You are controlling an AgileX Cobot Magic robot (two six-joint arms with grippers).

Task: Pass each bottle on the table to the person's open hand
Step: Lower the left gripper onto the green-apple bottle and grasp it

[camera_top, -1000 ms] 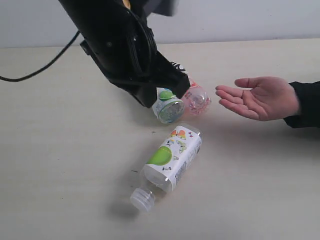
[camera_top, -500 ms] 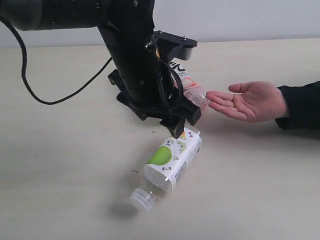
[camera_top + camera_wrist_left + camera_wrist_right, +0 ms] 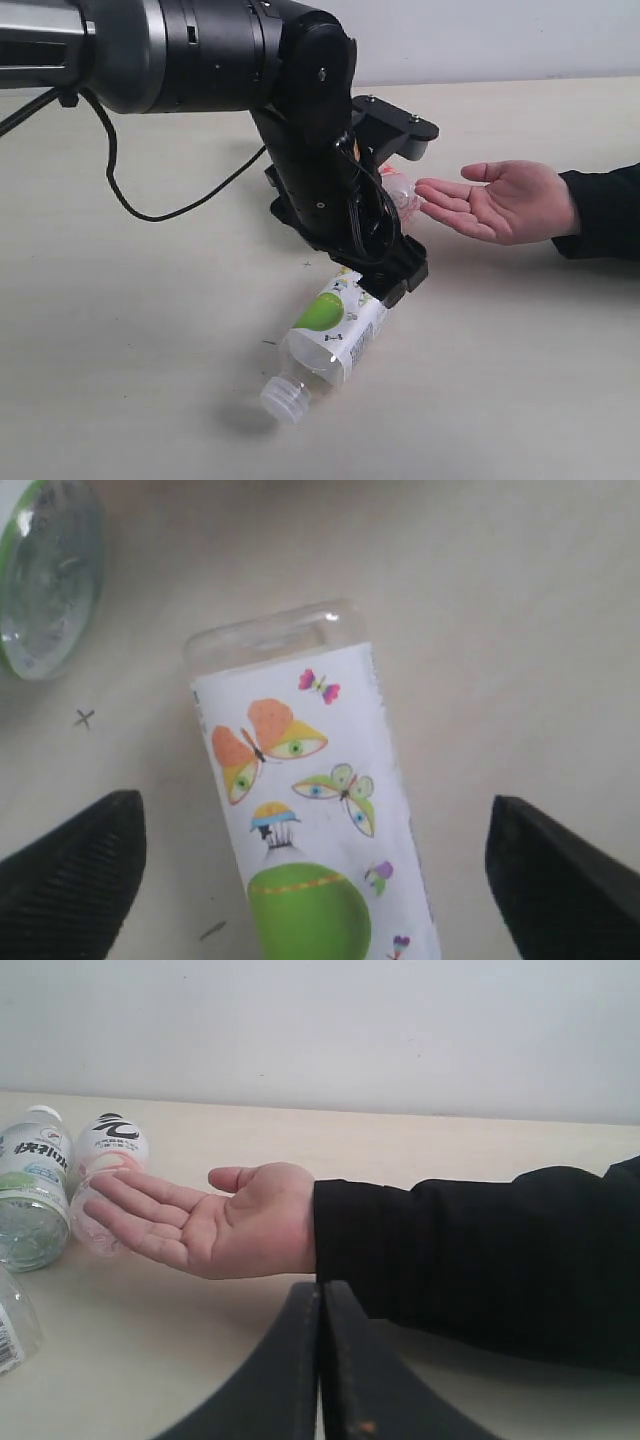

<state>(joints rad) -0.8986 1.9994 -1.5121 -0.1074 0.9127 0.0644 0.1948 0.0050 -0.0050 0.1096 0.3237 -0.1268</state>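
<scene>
1. A pale beige bench (image 3: pixel 120 330) runs back to a plain light wall (image 3: pixel 500 40), with a black cable (image 3: pixel 150 205) trailing across it beside the left arm.
2. The left gripper (image 3: pixel 315 880) hangs low over the apple-label bottle (image 3: pixel 335 330). Its fingers (image 3: pixel 70 870) are spread wide, one on each side of the bottle, and the wrist view shows both clear of it.
3. The squarish bottle lies on its side on the bench. Its pale cap points toward the exterior camera, and butterflies and a green apple show on its label.
4. A person's hand (image 3: pixel 500 200), in a black sleeve (image 3: pixel 605 210), is held open and palm up over the bench on the right.
5. The pink bottle (image 3: pixel 400 190) lies on the bench close by the person's fingertips, partly hidden by the arm. The green-and-blue-label bottle (image 3: pixel 35 1195) lies on its side just beside it.
6. The right gripper (image 3: pixel 320 1350) sits well above the bench near the sleeve, its fingers pressed together with nothing between them.
</scene>
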